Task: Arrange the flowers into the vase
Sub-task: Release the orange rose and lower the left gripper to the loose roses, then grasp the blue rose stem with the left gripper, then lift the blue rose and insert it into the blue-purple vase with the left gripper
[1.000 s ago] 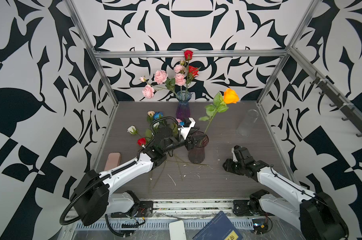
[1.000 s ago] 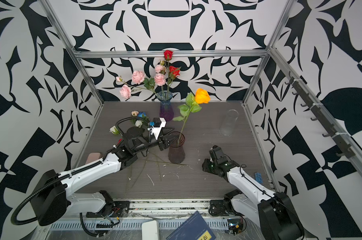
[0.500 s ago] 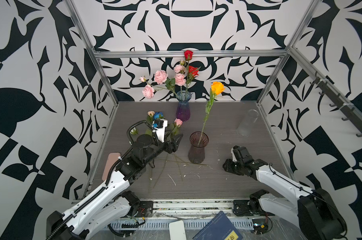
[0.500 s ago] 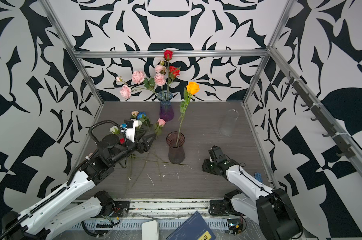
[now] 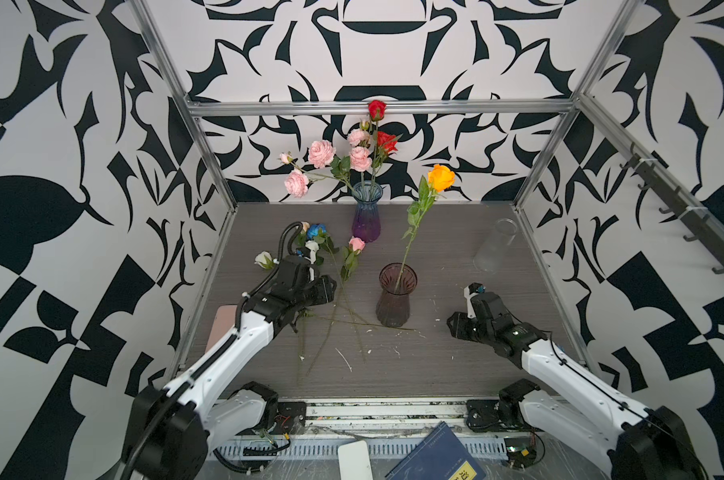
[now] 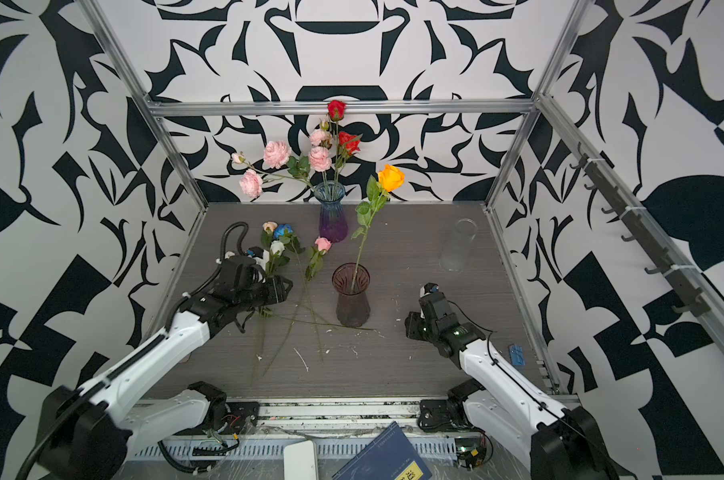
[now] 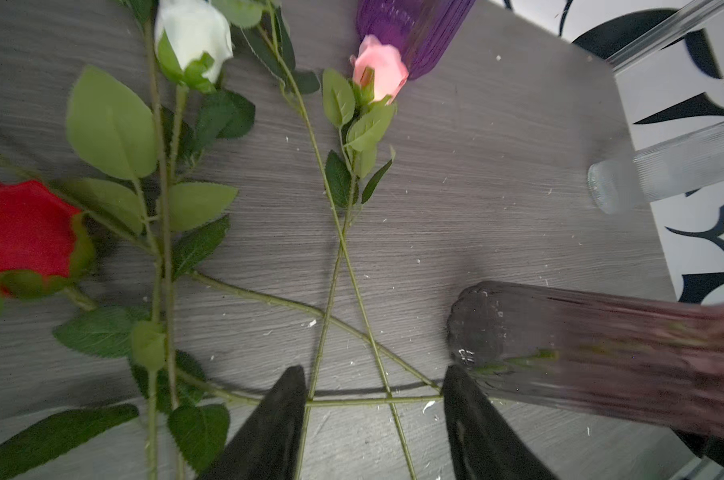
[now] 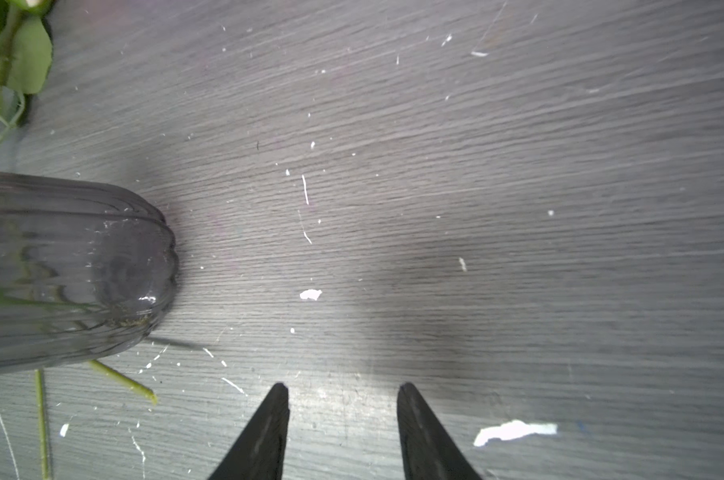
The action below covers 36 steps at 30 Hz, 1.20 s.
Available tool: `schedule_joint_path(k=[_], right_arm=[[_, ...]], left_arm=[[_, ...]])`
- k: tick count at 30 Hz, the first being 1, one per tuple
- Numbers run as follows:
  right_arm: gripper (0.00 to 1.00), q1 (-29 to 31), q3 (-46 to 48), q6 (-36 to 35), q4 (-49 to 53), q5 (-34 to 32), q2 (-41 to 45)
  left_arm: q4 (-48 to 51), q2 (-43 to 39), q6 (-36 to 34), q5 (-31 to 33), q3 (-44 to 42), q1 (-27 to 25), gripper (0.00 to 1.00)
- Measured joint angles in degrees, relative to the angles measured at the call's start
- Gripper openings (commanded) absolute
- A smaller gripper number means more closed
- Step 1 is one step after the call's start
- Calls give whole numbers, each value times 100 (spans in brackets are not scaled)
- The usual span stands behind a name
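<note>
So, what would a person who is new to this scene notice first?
Probably the orange rose standing tall in the dark vase at the middle of the table. Farther back, the purple vase near the back wall holds a pink spray and red roses, and several loose roses lie on the table's left side.

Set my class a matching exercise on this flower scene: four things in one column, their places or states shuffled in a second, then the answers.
Things
1. orange rose
2. pink spray
3. pink rose
4. clear vase

Places or states
A. lying on the table
B. in the purple vase
C. holds no flowers
D. in the dark vase

Pairs: 1-D, 2-B, 3-A, 4-C
</note>
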State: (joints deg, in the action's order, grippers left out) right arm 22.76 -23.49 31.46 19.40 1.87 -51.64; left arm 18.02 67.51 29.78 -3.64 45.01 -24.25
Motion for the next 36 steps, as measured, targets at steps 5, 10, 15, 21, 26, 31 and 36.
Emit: schedule_joint_path(k=[5,10,15,21,26,31,36], right_arm=[[47,11,74,0,0,-24,50],[47,11,131,0,-2,-24,177],[47,11,153,0,-2,-24,223],[47,11,160,0,-4,-44,249],[47,11,160,0,-31,-48,254],[47,15,160,0,-42,-48,219],[47,20,160,0,-42,-48,205]], left_arm=[[-20,1427,15,-494,741,350,51],[-20,2763,44,-890,1596,671,48],[-42,3788,50,-1058,2341,754,46],[-85,4341,146,-1064,2660,785,33],[-190,4463,249,-1180,2656,852,2],[-428,4234,334,-1266,2337,1029,0],[-597,3303,487,-1408,1600,1499,0]])
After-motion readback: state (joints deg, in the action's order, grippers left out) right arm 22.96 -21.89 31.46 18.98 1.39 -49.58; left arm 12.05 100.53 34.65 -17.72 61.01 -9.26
